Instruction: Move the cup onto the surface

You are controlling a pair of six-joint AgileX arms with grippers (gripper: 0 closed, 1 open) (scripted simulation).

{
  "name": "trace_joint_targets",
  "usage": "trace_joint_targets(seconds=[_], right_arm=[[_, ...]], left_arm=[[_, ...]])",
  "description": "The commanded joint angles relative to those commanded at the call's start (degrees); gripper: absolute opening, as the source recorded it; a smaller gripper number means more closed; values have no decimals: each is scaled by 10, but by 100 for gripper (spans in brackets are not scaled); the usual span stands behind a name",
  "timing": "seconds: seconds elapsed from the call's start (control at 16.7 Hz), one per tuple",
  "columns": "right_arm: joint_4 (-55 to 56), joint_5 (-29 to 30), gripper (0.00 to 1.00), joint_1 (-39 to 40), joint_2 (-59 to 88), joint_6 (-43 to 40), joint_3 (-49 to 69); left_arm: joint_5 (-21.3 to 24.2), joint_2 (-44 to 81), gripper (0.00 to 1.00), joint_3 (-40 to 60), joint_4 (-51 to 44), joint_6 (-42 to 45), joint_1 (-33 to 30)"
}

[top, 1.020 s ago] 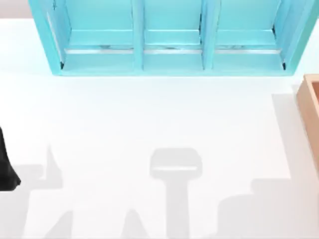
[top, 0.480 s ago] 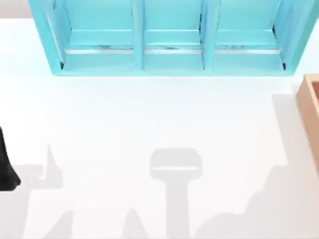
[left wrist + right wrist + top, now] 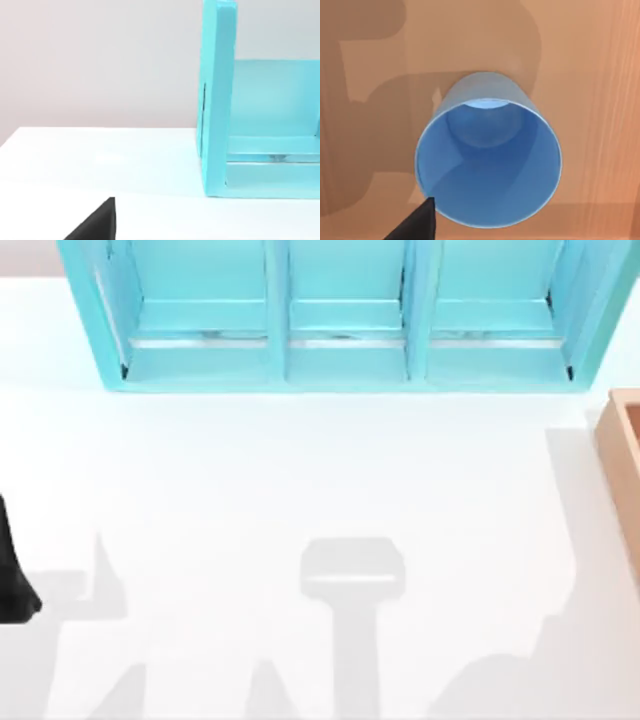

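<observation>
Reach-in step here: my right gripper (image 3: 422, 220) hangs right over the cup (image 3: 488, 150), which stands upright inside the wooden box (image 3: 580, 60) off the surface (image 3: 300, 470), and honestly I can't tell how its fingers stand, so next I'd drop and straddle the rim.

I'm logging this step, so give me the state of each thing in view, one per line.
cup: upright, mouth open, nothing inside, standing on the wooden floor of the box, not yet on the tabletop.
wooden box: open-topped, at the table's right edge.
teal shelf unit: standing at the back, three bays.
tabletop: bare, white.
left arm: parked at the left edge.
</observation>
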Motion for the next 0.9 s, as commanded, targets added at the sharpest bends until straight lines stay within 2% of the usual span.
trace_joint_targets(seconds=[0.42, 0.72, 0.9], right_arm=[[146, 0, 100, 2, 40, 2, -106], [160, 0, 100, 1, 44, 2, -116], [160, 0, 77, 1, 44, 2, -116]], left_arm=[[0, 0, 100, 0, 0, 0, 0], [0, 0, 100, 0, 0, 0, 0], [0, 0, 100, 0, 0, 0, 0]])
